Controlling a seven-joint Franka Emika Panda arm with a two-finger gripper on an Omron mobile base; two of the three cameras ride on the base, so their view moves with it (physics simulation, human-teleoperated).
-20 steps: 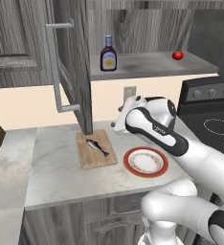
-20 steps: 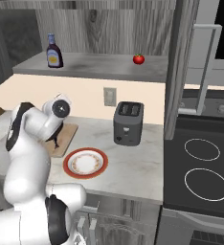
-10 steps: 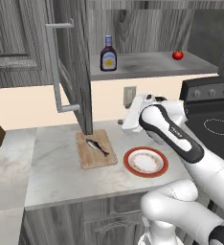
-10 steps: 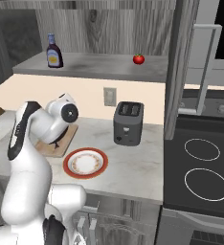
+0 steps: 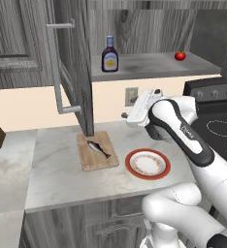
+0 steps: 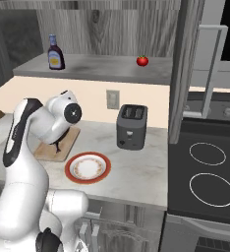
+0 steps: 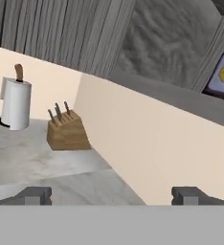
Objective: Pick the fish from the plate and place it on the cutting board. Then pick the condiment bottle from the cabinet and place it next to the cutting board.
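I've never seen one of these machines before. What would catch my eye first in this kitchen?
First the big white robot arm, bent high over the pale marble counter. Below it a small grey-blue fish lies on a light wooden cutting board, beside an empty round plate with an orange-red rim. Up on the grey shelf of the open cabinet stand a dark bottle with a blue cap and, farther right, a small red tomato.

no readable text anywhere; condiment bottle (image 5: 109,54) on the cabinet shelf (image 5: 149,64) has a pale front label, print too small and blurred to make out; toaster (image 6: 131,126), stove controls, plate (image 5: 147,164) carry no legible markings
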